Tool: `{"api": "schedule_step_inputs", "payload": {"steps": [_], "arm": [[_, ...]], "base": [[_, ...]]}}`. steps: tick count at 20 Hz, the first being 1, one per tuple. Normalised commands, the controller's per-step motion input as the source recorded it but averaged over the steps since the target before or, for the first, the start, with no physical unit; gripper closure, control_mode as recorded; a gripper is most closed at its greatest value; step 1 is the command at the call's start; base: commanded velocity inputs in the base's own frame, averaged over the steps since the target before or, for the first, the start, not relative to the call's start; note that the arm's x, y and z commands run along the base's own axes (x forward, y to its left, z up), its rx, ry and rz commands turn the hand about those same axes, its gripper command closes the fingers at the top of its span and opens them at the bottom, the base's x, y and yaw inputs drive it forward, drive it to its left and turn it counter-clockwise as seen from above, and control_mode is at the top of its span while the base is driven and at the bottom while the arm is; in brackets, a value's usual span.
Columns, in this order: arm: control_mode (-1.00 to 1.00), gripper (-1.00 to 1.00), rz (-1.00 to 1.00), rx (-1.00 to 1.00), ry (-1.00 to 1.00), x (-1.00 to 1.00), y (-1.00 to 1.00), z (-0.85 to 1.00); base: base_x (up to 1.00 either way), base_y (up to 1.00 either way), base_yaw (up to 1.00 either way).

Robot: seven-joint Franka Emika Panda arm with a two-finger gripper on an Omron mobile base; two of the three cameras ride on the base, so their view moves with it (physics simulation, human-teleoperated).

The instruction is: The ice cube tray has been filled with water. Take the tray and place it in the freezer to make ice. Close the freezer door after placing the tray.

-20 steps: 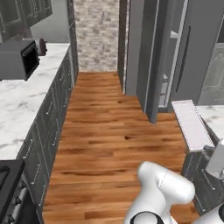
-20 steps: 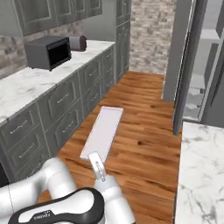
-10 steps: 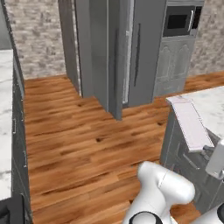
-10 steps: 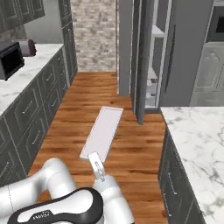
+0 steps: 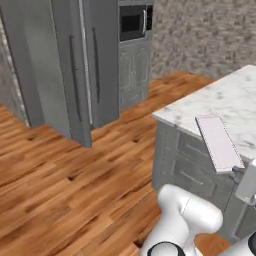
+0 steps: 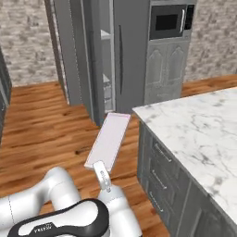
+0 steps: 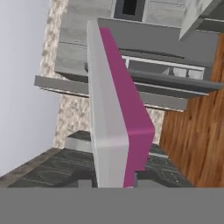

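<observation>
The ice cube tray is a thin pale lilac slab held level in the air, and my gripper is shut on its near short end. From the left base camera the tray hangs over the corner of the marble island, with the gripper at its near end. Seen by the hand camera, the tray runs edge-on away from the hand, grey and magenta, and hides the fingertips. Ahead stands the tall dark grey freezer, pale shelves showing in its gap. The freezer door stands open on the left.
A marble-topped island with grey drawers fills the right side, close to the arm. A built-in microwave sits in the cabinet right of the freezer. Wood floor lies between me and the freezer.
The whole picture has swung as the base turned: the long counter and hallway slid away, and the freezer and island came in front. The tray stays in the gripper.
</observation>
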Motion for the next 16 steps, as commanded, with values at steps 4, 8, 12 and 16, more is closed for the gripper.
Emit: {"api": "schedule_step_inputs", "payload": {"steps": [4,8,12,16], "arm": [[1.00,1.00,0.00,0.00,0.00,0.00,0.00,0.00],[1.00,1.00,0.00,0.00,0.00,0.00,0.00,0.00],[1.00,1.00,0.00,0.00,0.00,0.00,0.00,0.00],[1.00,1.00,0.00,0.00,0.00,0.00,0.00,0.00]], "base": [[0.40,0.59,-0.57],[0.40,0.71,-0.51],[0.38,0.85,-0.42],[0.37,0.93,-0.39]]}}
